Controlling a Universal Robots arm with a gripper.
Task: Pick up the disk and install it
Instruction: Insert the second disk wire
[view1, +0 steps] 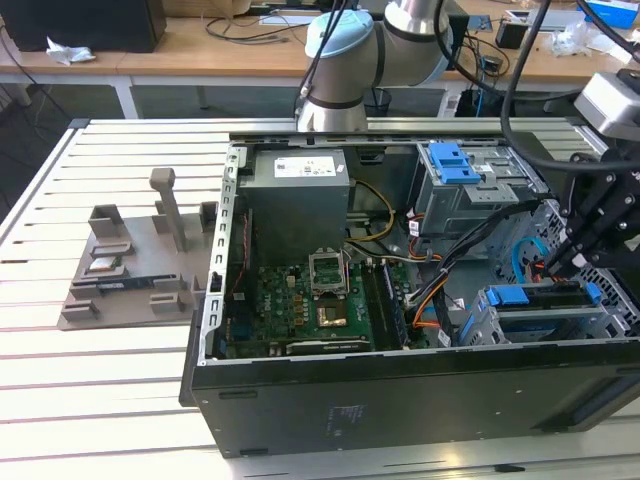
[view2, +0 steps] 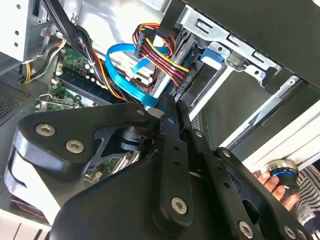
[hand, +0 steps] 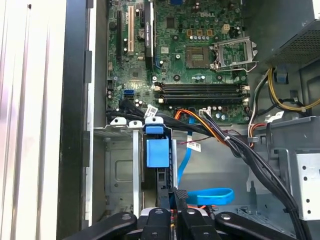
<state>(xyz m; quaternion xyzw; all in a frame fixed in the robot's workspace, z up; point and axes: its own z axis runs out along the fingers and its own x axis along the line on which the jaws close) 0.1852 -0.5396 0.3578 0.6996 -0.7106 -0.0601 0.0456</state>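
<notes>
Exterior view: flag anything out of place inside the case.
The CPU socket on the motherboard has its frame flipped open, with no cooler over it. Nothing looks spilled or broken.

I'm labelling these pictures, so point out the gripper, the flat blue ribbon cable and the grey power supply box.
Gripper (hand: 174, 204), first wrist view, fingers' tips.
Flat blue ribbon cable (hand: 212, 195), first wrist view, loop.
Grey power supply box (view1: 298, 205), exterior view, side.

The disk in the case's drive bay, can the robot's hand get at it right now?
Probably yes. The hand hangs just above the disk, which sits in the bay at the exterior view's right. The case is open on top, and nothing seems to lie between them.
</notes>
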